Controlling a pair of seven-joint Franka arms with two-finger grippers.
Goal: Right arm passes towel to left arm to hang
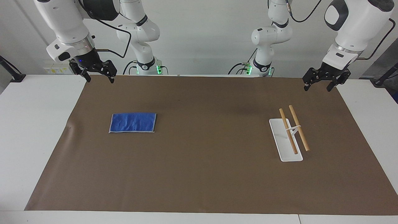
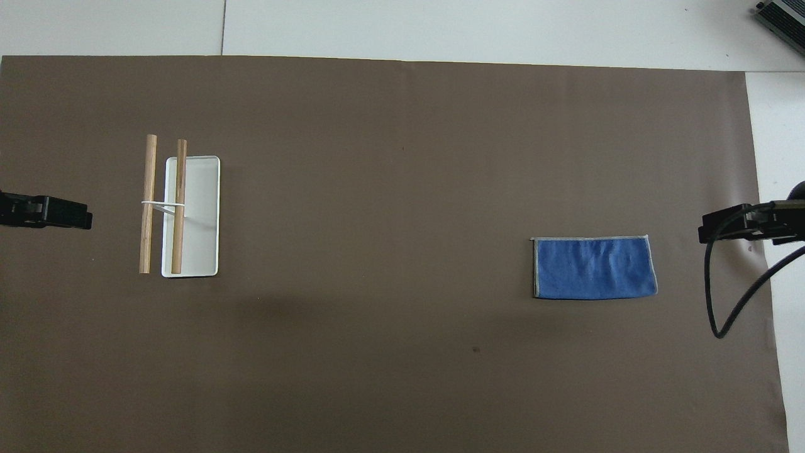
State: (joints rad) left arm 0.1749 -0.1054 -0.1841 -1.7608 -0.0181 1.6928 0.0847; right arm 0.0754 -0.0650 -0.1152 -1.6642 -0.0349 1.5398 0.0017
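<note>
Blue towel (image 1: 132, 122) lies flat on brown mat (image 1: 205, 174), toward right arm's end. Looks soft, light, limp; best pinch at grey edge or corner. Right gripper (image 1: 98, 78) and left gripper (image 1: 320, 85) both spread open, empty, over mat ends. Towel rack (image 1: 290, 133) toward left arm's end.

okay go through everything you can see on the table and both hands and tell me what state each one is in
towel: lying flat on the brown mat, folded, untouched.
rack: standing on its white base, both wooden bars bare.
brown mat: spread flat over the table.
right hand: open, empty, raised over the mat's edge, waiting.
left hand: open, empty, raised over the mat's edge, waiting.
</note>
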